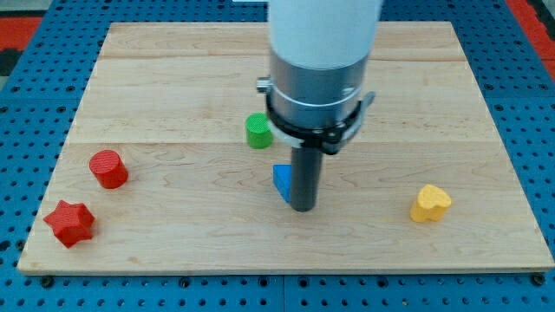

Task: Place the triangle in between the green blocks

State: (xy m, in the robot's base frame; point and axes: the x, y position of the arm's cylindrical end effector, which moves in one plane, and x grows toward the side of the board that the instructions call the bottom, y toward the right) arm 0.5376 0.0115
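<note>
No claw on this rig, so nothing apart or together to report; my tip point(301, 208) sits on the pale wooden table point(173, 87), touching the right side of the blue plastic triangle block point(281, 181). Up and to the view's left of it stands the green plastic cylinder block point(257, 131), the only green one I see. Red cylinder block point(108, 168) and red star block point(69, 223) sit far left; a yellow heart-like block point(430, 204) sits right.
</note>
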